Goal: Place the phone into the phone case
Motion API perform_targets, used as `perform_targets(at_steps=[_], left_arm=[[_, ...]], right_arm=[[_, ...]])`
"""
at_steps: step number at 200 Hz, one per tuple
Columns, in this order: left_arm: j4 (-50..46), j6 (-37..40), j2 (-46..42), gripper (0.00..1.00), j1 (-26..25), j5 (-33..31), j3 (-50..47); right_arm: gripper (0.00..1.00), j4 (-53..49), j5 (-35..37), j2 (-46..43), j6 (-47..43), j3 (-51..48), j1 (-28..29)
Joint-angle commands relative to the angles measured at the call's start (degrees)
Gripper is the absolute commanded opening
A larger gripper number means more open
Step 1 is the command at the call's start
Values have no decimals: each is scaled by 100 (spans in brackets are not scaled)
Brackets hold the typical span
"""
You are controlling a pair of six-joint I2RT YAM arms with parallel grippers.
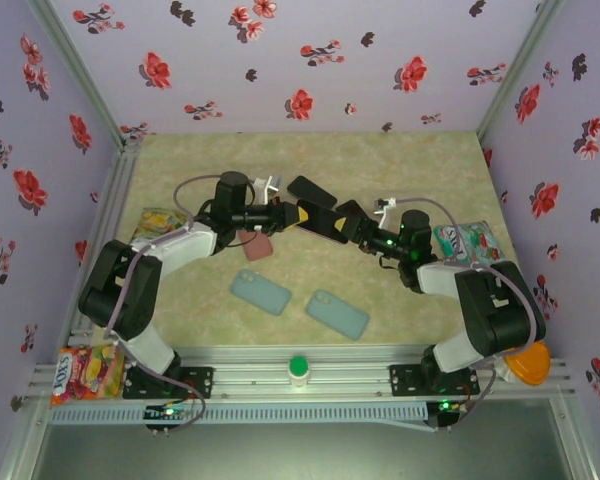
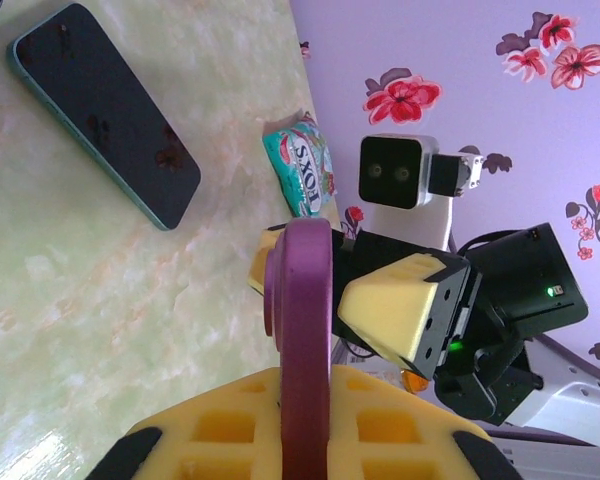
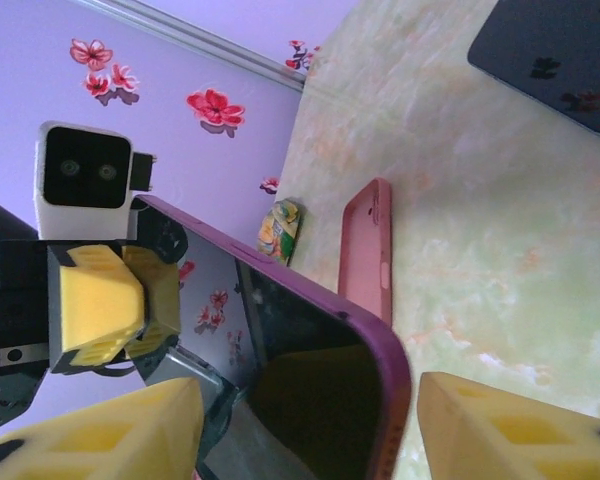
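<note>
**Handover could twist the phone**

Left gripper [image 1: 283,215] is clamped on the maroon-edged phone [image 1: 322,220], mid-frame. Right gripper [image 1: 352,228] straddles its other end, jaws apart. An uneven squeeze may wrench it loose. Another phone [image 2: 105,110] lies upper left in the left wrist view.

Maroon-edged phone held by left end effector [image 1: 295,216] over tabletop [image 1: 410,170] centre. Black slab phone [image 1: 310,190] lies just behind; pink rubber case [image 1: 252,243] left of centre. Pale teal case [image 1: 260,292] and second teal case [image 1: 337,313] side by side toward front edge.
</note>
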Motion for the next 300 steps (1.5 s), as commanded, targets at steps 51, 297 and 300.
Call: perform_targets(at_steps=[51, 297, 300], left_arm=[[343, 11, 168, 0, -21, 108, 38], [269, 289, 303, 44, -32, -602, -23], [276, 285, 302, 44, -30, -606, -24]], right_arm=[[52, 407, -225, 115, 124, 212, 135], [0, -567, 126, -1036, 44, 71, 280], [0, -576, 126, -1047, 45, 71, 280]])
